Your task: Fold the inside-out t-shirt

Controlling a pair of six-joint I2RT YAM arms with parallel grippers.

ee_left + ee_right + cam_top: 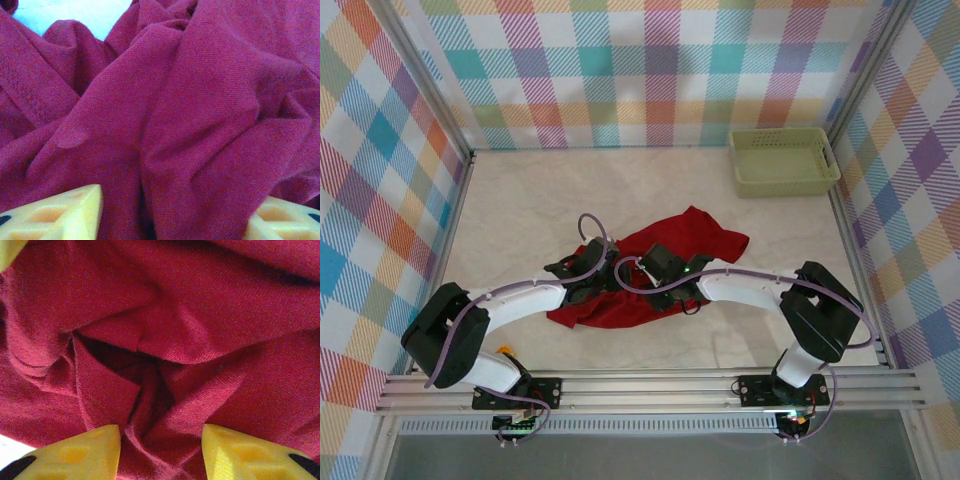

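The inside-out t-shirt [705, 240] lies crumpled in a deep-red heap at the middle of the table. Both arms reach into it from either side. My left gripper [586, 278] presses down on the heap's left part. In the left wrist view its yellow fingertips [62, 215] stand wide apart, open, with thick folds of the t-shirt [190, 115] bulging between them. My right gripper [665, 283] sits on the heap's middle. In the right wrist view its fingers [82, 455] are open around a bunched ridge of the t-shirt [165, 325].
A pale green plastic basket [783, 160] stands at the back right of the table [550, 190]. Checked walls and metal frame posts close in the sides. A strip of bare table [85, 12] peeks out above the cloth in the left wrist view.
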